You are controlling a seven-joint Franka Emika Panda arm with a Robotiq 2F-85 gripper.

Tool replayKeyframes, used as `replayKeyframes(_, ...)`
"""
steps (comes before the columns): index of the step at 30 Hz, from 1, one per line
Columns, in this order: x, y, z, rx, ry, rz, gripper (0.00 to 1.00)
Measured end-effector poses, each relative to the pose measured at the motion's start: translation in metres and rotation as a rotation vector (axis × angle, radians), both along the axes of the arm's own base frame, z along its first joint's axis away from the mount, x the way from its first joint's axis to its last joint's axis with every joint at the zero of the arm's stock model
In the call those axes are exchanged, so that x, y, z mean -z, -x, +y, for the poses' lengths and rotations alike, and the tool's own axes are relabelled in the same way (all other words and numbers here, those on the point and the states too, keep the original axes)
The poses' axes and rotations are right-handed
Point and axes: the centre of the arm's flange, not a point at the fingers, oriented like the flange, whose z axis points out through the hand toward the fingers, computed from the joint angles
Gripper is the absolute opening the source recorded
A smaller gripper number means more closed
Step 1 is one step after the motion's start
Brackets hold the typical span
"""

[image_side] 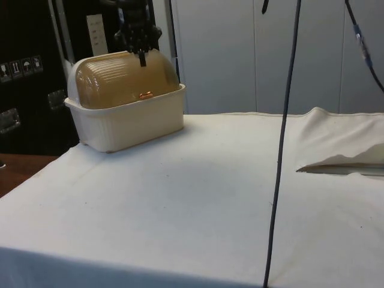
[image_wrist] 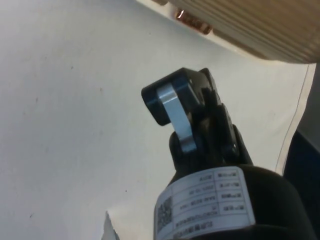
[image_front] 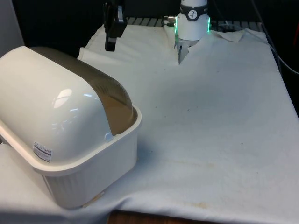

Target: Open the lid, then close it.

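Observation:
A cream bread box (image_front: 93, 163) stands at the front view's left with its white back towards that camera. Its ribbed, see-through brown lid (image_side: 129, 75) is rolled down to the rim, with a small copper handle (image_side: 146, 95) low on its front. The handle (image_wrist: 192, 21) and the lid's edge (image_wrist: 260, 25) also show in the wrist view. My black gripper (image_front: 110, 45) hangs in the air over the cloth on the box's far side, and in the side view the gripper (image_side: 142, 58) has its tip in front of the lid's crown. The gripper (image_wrist: 172, 95) is shut on nothing.
White cloth (image_front: 210, 121) covers the table to the front view's right of the box. The cloth is folded and slit by the robot's base (image_front: 182, 56). A black cable (image_side: 279, 150) hangs down in the side view, near a raised cloth wrinkle (image_side: 342, 162).

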Motion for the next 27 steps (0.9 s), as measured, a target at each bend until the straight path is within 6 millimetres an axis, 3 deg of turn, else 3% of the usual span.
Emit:
replayKeyframes(17, -0.015, 0.000, 0.034, -0.043, -0.004, 0.061, 0.00)
replayKeyframes(27, -0.026, 0.015, 0.055, -0.054, -0.018, 0.099, 0.00)
